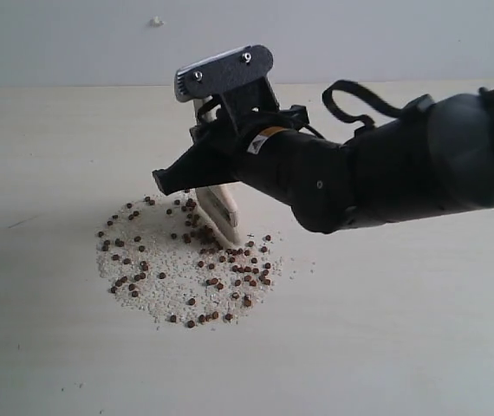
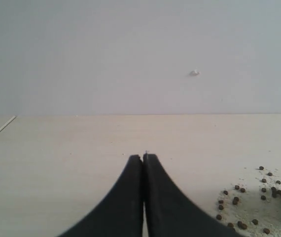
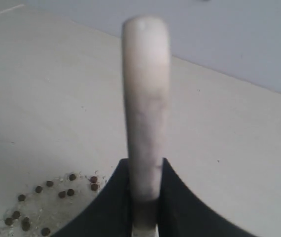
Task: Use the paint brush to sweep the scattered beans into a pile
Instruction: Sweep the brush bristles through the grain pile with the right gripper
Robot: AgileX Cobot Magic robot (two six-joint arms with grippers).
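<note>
The right claw (image 1: 178, 178) is gripping the paint brush (image 1: 219, 211). In the right wrist view its 2 black fingers (image 3: 180, 202) are pressing against either side of the pale wooden handle (image 3: 145, 98), so the claw is open only as wide as the handle. The right arm is reaching in from the right side of the exterior view and crossing toward the middle of the table (image 1: 403, 329).

The brush is standing tilted, with its handle going up behind the claw and its off-white bristle end touching the table. It is meeting the table in among the beans (image 1: 204, 260) - just beside the thickest cluster of them.

The beans are lying in 1 loose, roughly rounded patch near the middle of the table, mixed with pale crumbs (image 1: 156, 260). They are sitting more densely near the brush and along the right and near edges, and more thinly on the left. A few are lying apart at the fringe.

The left claw (image 2: 143, 159) is staying out of the exterior view. In its own wrist view the 2 fingers are pressing together tip to tip, with nothing between them - the bare table is showing beyond. Some of the beans (image 2: 259, 202) are appearing at the edge of that view, well apart from the fingers.
</note>
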